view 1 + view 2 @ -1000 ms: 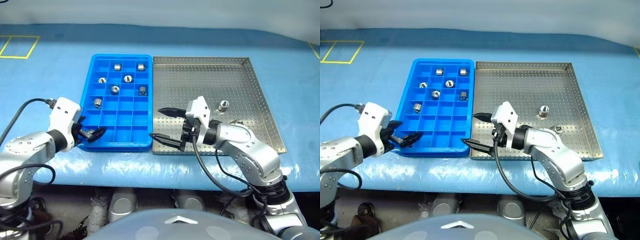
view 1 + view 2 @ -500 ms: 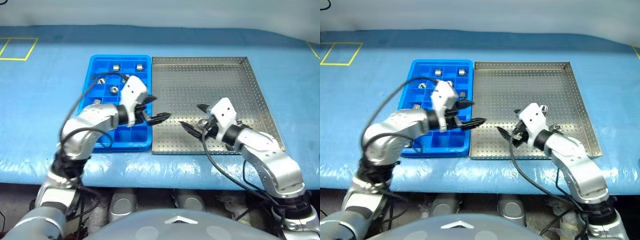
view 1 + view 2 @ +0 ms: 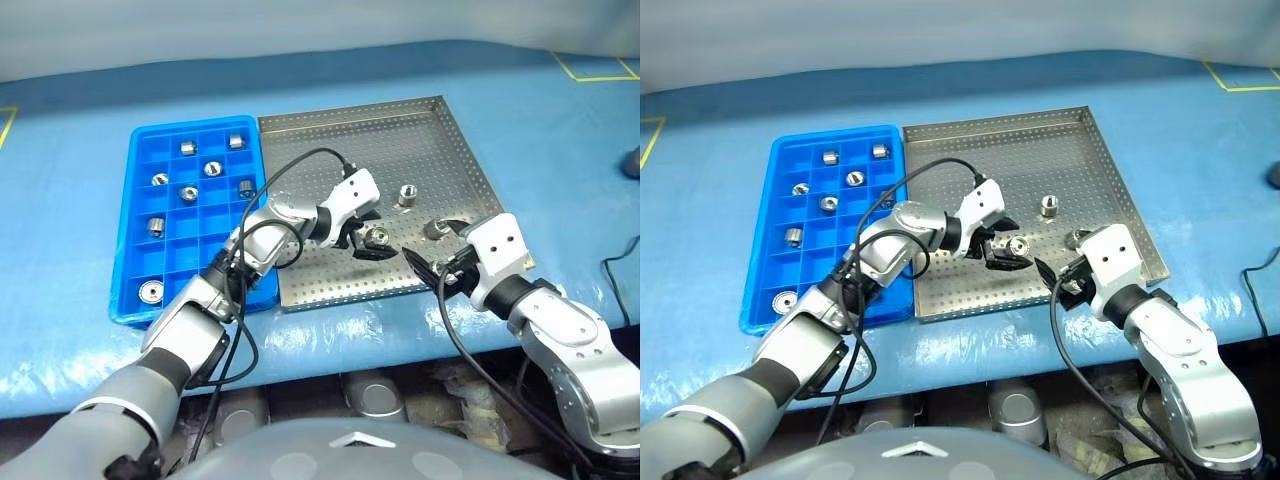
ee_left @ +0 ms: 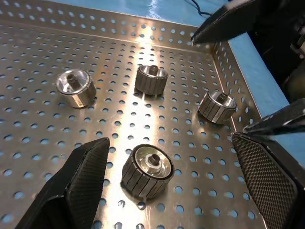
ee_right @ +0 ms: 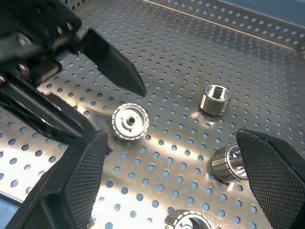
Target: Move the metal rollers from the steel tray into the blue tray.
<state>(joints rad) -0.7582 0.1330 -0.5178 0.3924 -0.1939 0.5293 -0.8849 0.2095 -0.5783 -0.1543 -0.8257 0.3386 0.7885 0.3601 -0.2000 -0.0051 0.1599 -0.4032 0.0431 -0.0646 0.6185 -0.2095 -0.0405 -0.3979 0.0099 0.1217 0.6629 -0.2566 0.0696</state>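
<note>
Head views: the left gripper point(image 3: 368, 240) has swung from the blue tray point(image 3: 140, 235) across onto the steel tray point(image 3: 300, 150), jaws wide around a metal roller point(image 3: 379, 237) without gripping it. The right gripper point(image 3: 437, 262) has drawn back to the near rim, also wide, empty. 8 rollers sit in blue compartments.

Left wrist view: 4 rollers remain on the perforated floor, the nearest point(image 4: 147, 171) between the fingers.

Right wrist view: the same roller point(image 5: 130, 121) lies between the left fingers. The next pickup looks imminent.
</note>
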